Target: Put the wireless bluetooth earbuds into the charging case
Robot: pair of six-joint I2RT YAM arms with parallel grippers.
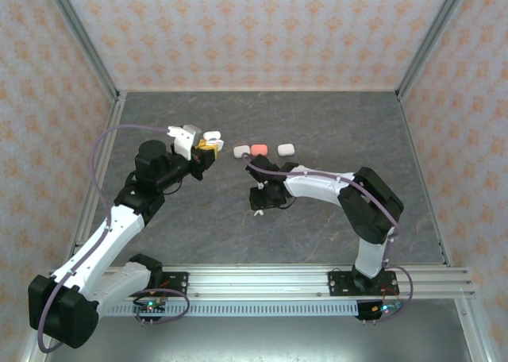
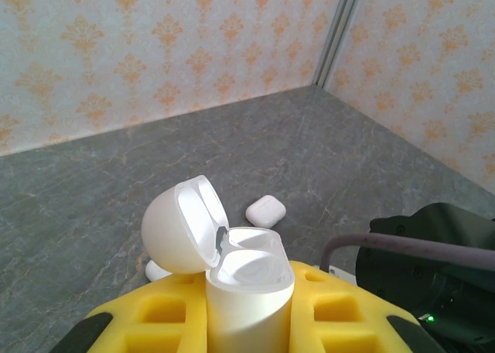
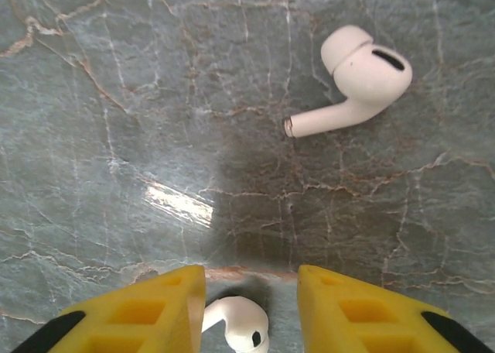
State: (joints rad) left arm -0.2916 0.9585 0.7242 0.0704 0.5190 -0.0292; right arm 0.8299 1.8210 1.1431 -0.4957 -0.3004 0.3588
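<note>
Right fingers (image 3: 155,310) straddle a white stemmed earbud (image 3: 236,327); left fingers (image 2: 166,314) grip open case (image 2: 249,295).

earbud (image 3: 357,74) ahead, open table (image 3: 116,121) around it

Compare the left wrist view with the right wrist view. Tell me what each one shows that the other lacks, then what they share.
Left wrist view: a white open charging case, lid tipped back, clamped upright between the left fingers; a closed case lying on the table beyond it; patterned walls.
Right wrist view: one white earbud lying on its side, and a second earbud between the right fingers, which stand apart on either side of it.
Both: yellow fingers at the bottom edge and the grey marbled tabletop.
</note>
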